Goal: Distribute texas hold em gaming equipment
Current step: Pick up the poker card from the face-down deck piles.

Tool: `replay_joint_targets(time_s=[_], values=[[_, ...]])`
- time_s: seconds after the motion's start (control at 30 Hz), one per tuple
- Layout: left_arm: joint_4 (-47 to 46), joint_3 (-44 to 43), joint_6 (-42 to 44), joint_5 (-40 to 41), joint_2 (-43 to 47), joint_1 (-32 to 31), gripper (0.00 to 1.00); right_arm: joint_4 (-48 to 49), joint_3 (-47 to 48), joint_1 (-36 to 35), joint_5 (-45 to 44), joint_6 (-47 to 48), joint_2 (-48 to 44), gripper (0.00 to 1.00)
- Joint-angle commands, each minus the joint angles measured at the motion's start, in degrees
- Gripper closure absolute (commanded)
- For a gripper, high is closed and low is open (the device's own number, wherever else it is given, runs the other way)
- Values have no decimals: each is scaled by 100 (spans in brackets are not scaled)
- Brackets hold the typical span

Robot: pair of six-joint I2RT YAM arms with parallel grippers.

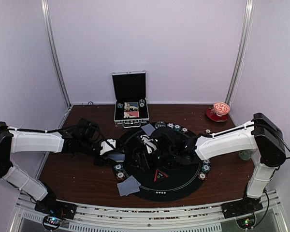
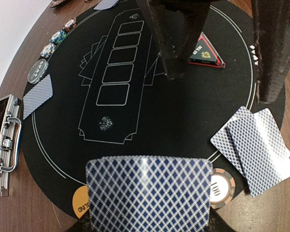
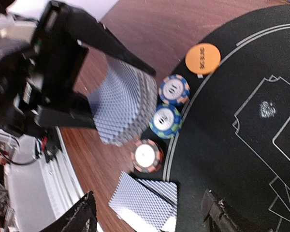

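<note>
Two grey-blue, diamond-patterned playing cards (image 3: 144, 205) are lying overlapped, straddling the near-left rim of the round black mat (image 2: 150, 130) and the brown wooden table (image 3: 150, 29). We are seeing the right gripper (image 2: 221, 82) hanging close by, its dark fingers spread wide and grasping nothing; in the right wrist view the cards are showing between them. The left gripper (image 3: 123, 96) is clenching a thick deck (image 3: 125, 111) of the same cards beside the mat's left rim. Along that rim three round edge-striped chips (image 3: 165, 121) are sitting in a row, with a flat orange button disc (image 3: 202, 58) beyond. A silver hard case (image 1: 130, 99) is standing open at the table's far edge.
</note>
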State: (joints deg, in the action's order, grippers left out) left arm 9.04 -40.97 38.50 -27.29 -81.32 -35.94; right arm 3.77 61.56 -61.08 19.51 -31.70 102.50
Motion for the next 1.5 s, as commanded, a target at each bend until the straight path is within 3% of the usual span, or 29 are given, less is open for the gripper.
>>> replay_joint_targets(time_s=[0.0, 0.2, 0.57, 0.83, 1.27, 1.47], values=[[-148, -95, 18, -130, 80, 2, 44, 900, 234, 25, -2, -569, 165, 24], [-131, -87, 37, -158, 116, 8, 44, 1350, 595, 24, -143, -1049, 616, 23], [-104, -79, 65, -198, 140, 8, 44, 1284, 1257, 58, -324, -1203, 1329, 23], [-88, -78, 78, -225, 139, 8, 44, 1870, 1069, 248, -188, -1609, 1462, 26], [-86, -86, 74, -227, 121, 8, 44, 1961, 1157, 270, 338, -1554, 1750, 34], [-89, -87, 78, -222, 125, 7, 44, 2123, 1094, 265, 581, -1536, 1760, 33]])
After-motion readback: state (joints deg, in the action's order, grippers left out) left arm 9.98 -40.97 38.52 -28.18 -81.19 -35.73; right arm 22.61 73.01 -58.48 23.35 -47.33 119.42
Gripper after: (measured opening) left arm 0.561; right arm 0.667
